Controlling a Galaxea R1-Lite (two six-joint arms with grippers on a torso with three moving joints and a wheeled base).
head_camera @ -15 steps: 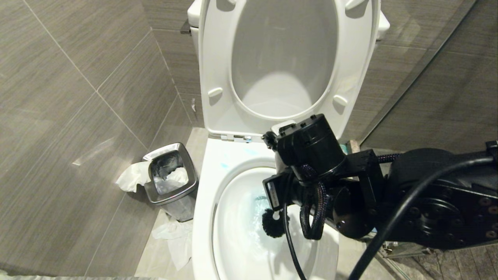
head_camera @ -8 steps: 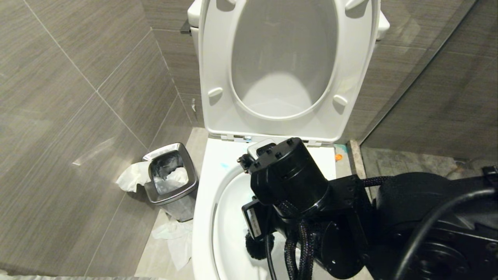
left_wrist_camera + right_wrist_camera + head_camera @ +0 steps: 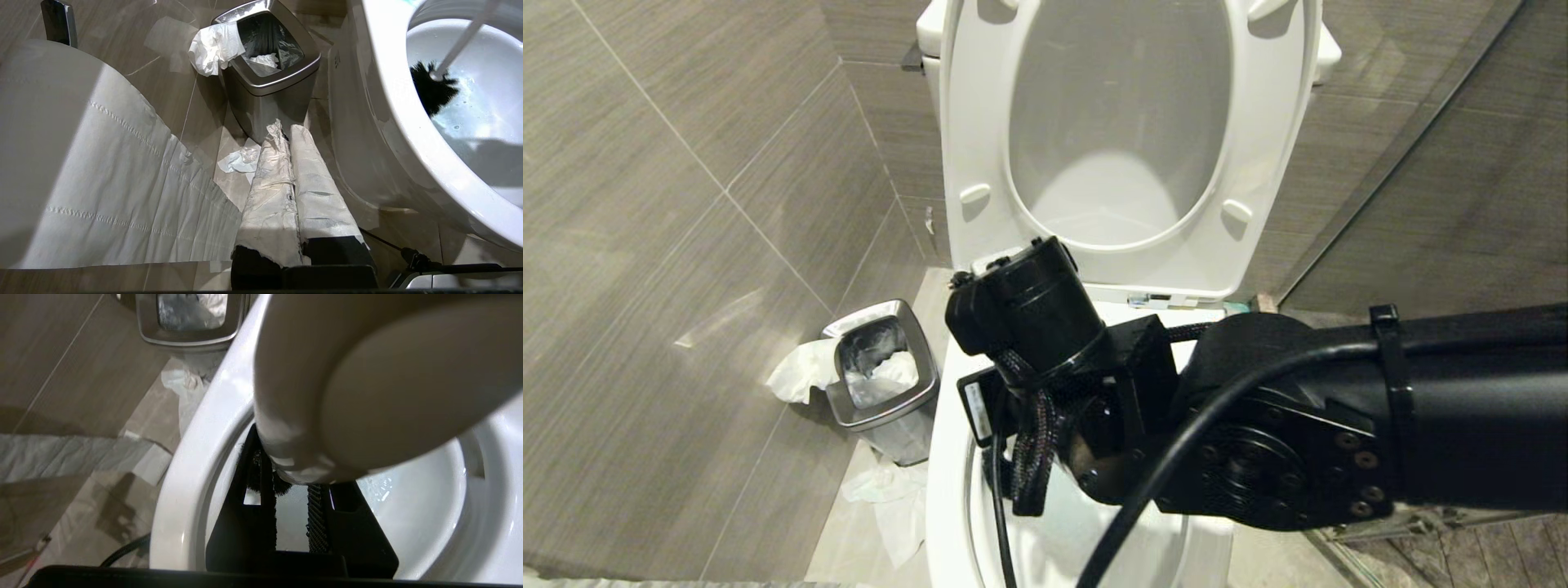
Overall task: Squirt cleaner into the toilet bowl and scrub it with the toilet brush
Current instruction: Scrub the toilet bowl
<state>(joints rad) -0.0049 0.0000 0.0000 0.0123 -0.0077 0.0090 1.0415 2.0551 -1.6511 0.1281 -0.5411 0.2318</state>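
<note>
The white toilet bowl (image 3: 946, 490) stands open, its basin mostly covered by my right arm (image 3: 1258, 425). My right gripper (image 3: 298, 477) is shut on the toilet brush's pale grey handle (image 3: 367, 388), which fills the right wrist view. The black bristle head (image 3: 433, 87) presses against the basin's left inner wall, just under the rim (image 3: 388, 122). The slim handle (image 3: 466, 36) rises from it. Cleaner (image 3: 457, 122) shows as a bluish tint on the wet ceramic. My left gripper (image 3: 286, 134) is shut and empty, parked low beside the toilet.
A steel-rimmed waste bin (image 3: 882, 367) with tissue in it stands left of the toilet, crumpled paper (image 3: 882, 498) on the floor around it. The seat and lid (image 3: 1127, 139) stand raised. Toilet paper (image 3: 102, 183) hangs near my left gripper. Tiled walls close in on both sides.
My right arm has swung left across the bowl, carrying the brush head from the basin's middle to its left wall. The head view now shows only a bit of the bristles. The left arm stayed still.
</note>
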